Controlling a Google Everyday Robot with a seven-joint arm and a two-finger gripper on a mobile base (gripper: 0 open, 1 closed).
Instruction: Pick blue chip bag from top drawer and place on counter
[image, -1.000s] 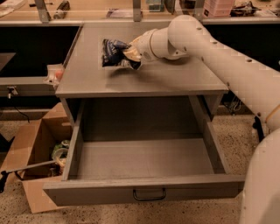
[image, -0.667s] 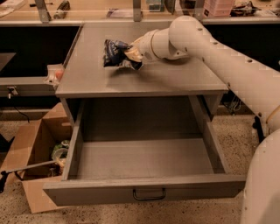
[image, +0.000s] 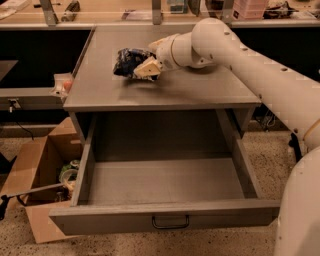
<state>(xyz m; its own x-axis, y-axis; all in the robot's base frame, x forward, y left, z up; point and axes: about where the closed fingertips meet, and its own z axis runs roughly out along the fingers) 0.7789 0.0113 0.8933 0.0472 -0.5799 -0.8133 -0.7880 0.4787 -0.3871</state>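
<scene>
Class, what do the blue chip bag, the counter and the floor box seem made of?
Blue chip bag: crinkled glossy film, likely foil. Counter: flat matte grey, probably painted metal. Box: brown cardboard, folded flaps. The gripper sits at the bag, over the counter.

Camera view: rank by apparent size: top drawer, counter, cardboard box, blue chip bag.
1. top drawer, though it is nearest the camera, so its lead over the counter is unsure
2. counter
3. cardboard box, partly hidden
4. blue chip bag, on the counter at the end effector

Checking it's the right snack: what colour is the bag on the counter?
Dark blue bag, white markings, tool at it; camera view.
</scene>
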